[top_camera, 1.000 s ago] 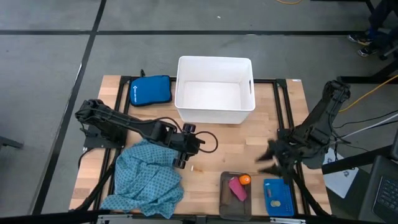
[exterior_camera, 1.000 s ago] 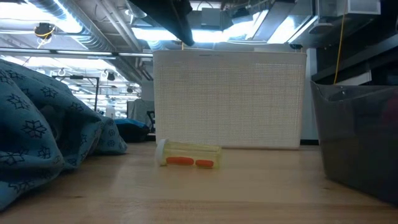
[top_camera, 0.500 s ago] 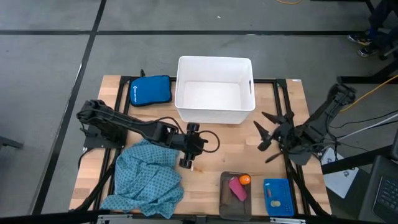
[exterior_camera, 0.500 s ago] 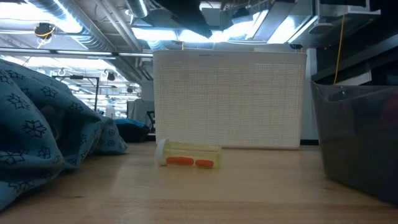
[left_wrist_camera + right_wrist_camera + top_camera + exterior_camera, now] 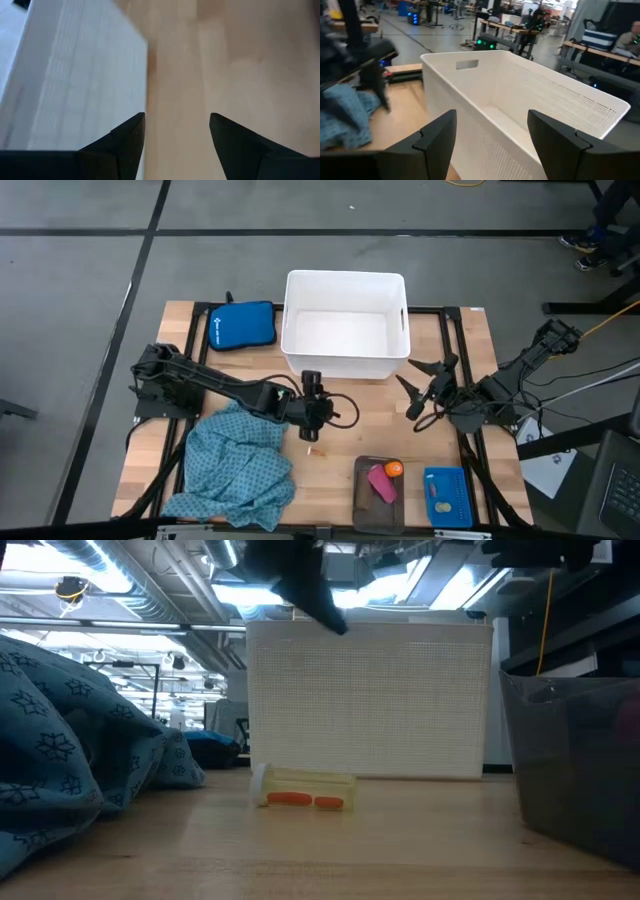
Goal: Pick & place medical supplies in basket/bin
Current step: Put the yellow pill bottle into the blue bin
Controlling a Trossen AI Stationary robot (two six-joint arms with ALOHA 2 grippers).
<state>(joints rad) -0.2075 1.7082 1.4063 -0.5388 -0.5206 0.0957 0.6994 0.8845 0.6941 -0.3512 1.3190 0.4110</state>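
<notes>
My left gripper (image 5: 311,423), jaws spread, hovers over a small capsule vial (image 5: 300,787) at the white tub's (image 5: 345,365) 7 o'clock. It looks light, rigid, probably prone to rolling; I'd pinch mid-barrel. Right gripper (image 5: 425,385) waits open at 4 o'clock.

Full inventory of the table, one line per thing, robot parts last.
Tub: 1, white, back centre of table, looks empty.
Pouch: 1, royal blue, left of tub.
Cloth: 1, teal dotted, front left.
Vial: 1, clear with orange pieces inside, lying on the table in front of tub.
Tray: 1, dark grey, front centre-right.
Pink piece: 1, in tray.
Orange piece: 1, in tray.
Basket: 1, blue, right of tray.
Left gripper: open, above table by vial.
Right gripper: open, right of tub.
</notes>
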